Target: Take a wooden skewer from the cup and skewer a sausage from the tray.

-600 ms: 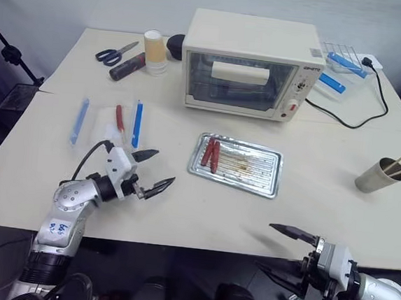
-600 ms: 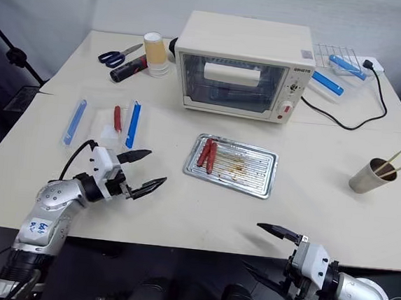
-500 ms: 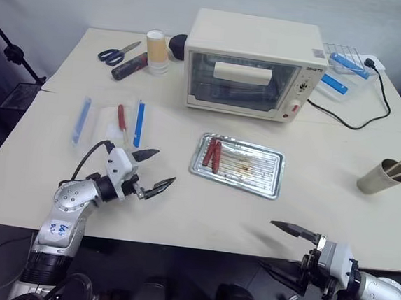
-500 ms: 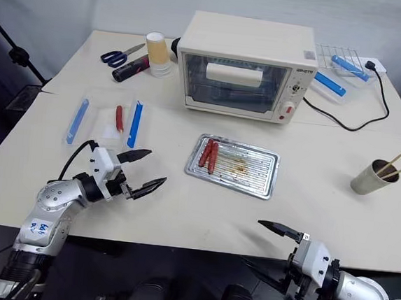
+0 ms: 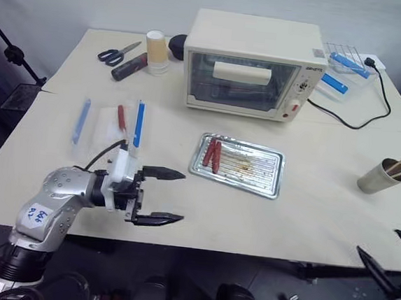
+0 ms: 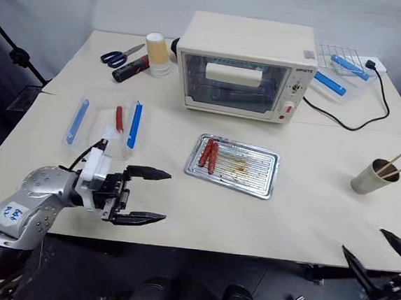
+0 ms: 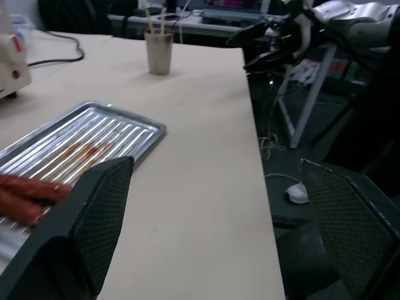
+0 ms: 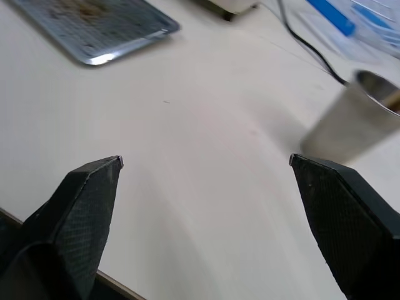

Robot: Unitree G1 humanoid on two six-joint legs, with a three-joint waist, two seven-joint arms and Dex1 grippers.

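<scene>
Holding both tools wide, empty. Right tool (image 6: 381, 256) low off table (image 5: 300, 215) near edge, tilted down at bare table. Left tool (image 5: 165, 196) level over near table, pointing right, past near side of tray (image 5: 253, 185) with sausages (image 5: 211, 155). Wooden skewer (image 5: 400, 160) leans in cup: light, thin, probably snaps easily; pinch exposed upper shaft.
</scene>
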